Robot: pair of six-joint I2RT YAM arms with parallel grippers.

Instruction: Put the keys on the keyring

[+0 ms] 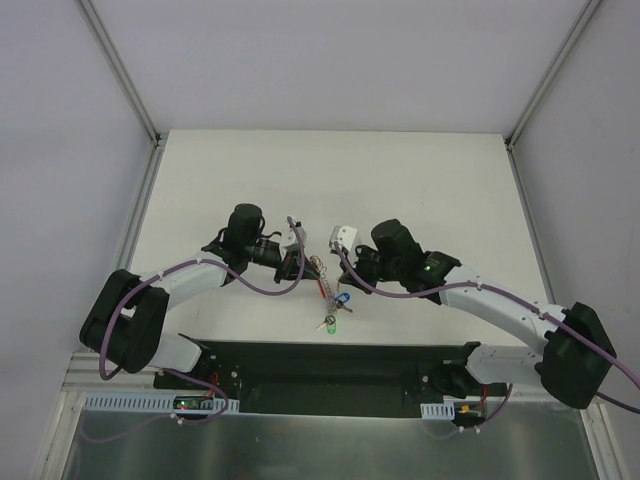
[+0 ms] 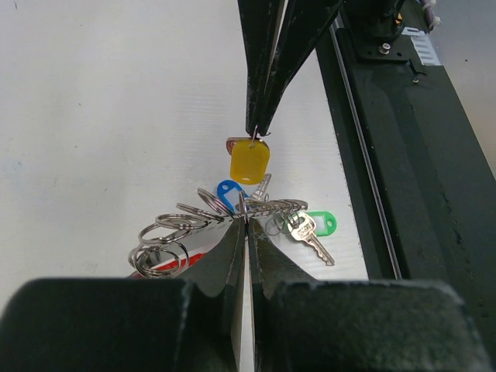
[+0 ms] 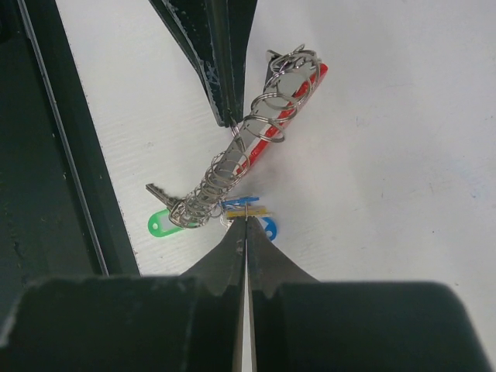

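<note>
The keyring is a chain of several silver rings point(image 3: 221, 174) joined to a red band point(image 3: 301, 97), hanging above the white table. My left gripper point(image 2: 246, 225) is shut on one ring of that chain; it also shows in the right wrist view point(image 3: 232, 120). My right gripper point(image 3: 246, 219) is shut on the small ring of the yellow key point(image 2: 249, 161), held well above the table. It shows in the left wrist view point(image 2: 257, 136) too. The blue key point(image 2: 226, 194) and the green key point(image 2: 314, 226) hang at the chain's end. Both grippers meet over the cluster point(image 1: 328, 292).
The black base plate point(image 2: 418, 178) of the arms runs along the near edge, right beside the green key. A raised rail point(image 1: 150, 215) borders the table's left side. White walls stand at the back.
</note>
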